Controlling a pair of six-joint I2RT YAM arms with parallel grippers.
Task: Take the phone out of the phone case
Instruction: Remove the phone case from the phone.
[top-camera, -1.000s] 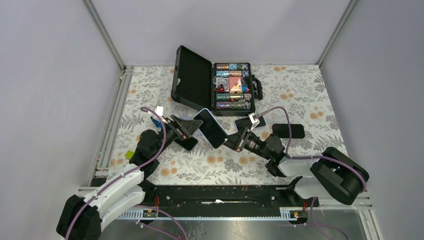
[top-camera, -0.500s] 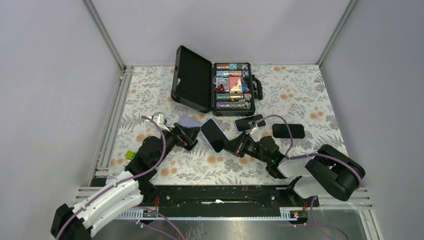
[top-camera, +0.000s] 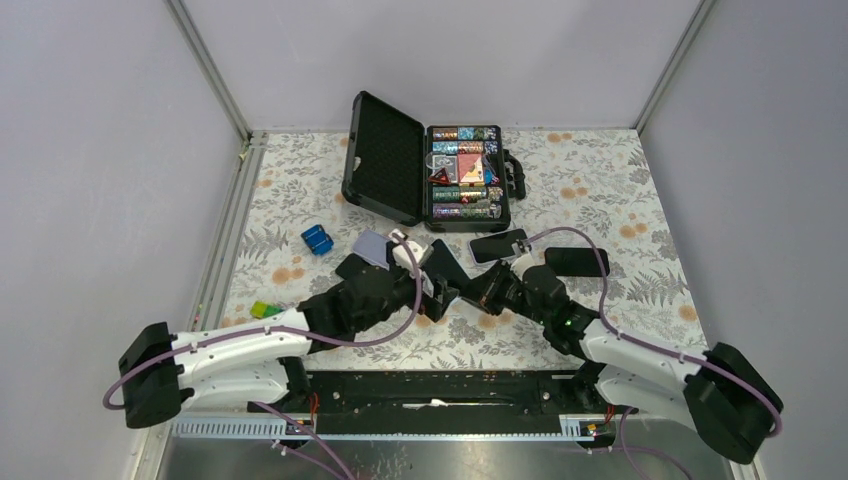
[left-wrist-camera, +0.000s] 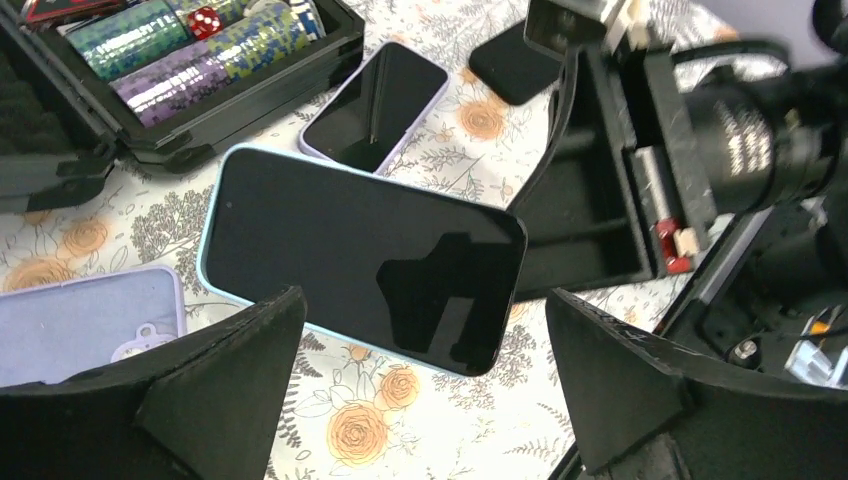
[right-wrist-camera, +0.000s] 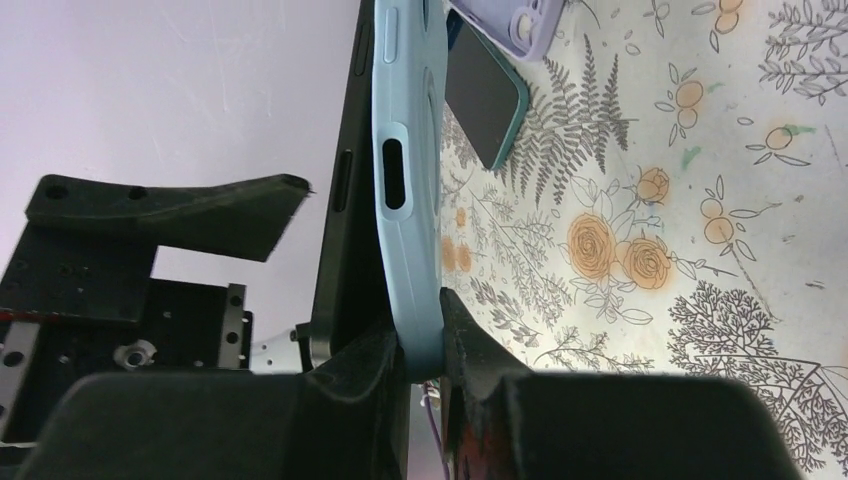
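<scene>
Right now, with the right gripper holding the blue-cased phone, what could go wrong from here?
1. The right gripper pinches only one end of the blue case; a push from the open left gripper could lever it loose.
2. The phone is held off the table; if it pops out, it may drop onto the purple-cased phone lying nearby.
3. The left gripper sits close to the right arm, so they could bump.

The phone is glossy black glass, its pale blue case smooth, soft-looking plastic. The fingers of my left hand are matt black plastic, and the worktop is matt, with a floral print.
</scene>
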